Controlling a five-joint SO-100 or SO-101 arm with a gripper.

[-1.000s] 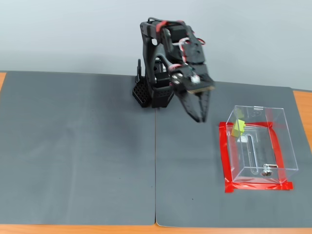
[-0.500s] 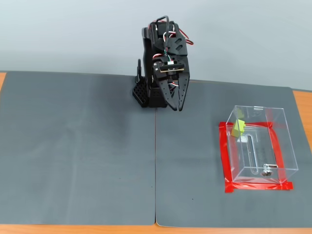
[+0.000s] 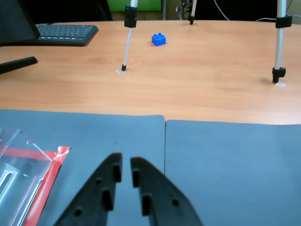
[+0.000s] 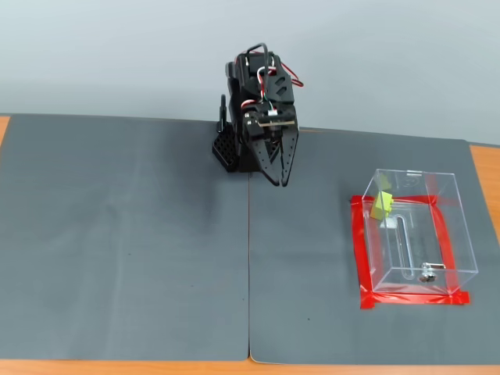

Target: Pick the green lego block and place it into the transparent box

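Observation:
In the fixed view the green lego block (image 4: 381, 205) lies tilted inside the transparent box (image 4: 461, 234), against its far left corner. The box's clear corner (image 3: 16, 157) also shows at the lower left of the wrist view; the block is out of that view. My gripper (image 4: 279, 181) hangs folded in front of the arm's base, well to the left of the box and apart from it. In the wrist view the gripper (image 3: 125, 161) has only a thin gap between its black fingers (image 3: 106, 186), and nothing is held between them.
Red tape (image 4: 361, 258) frames the box on the grey mats (image 4: 125, 234). Beyond the mats in the wrist view, the wooden desk holds a blue brick (image 3: 158, 39), a keyboard (image 3: 63, 32) and three tripod legs (image 3: 127, 40) (image 3: 278, 44).
The arm has swung left, away from the box, and folded back over its base. The gripper now points nearly level out over the mats. The green block has stayed in the box.

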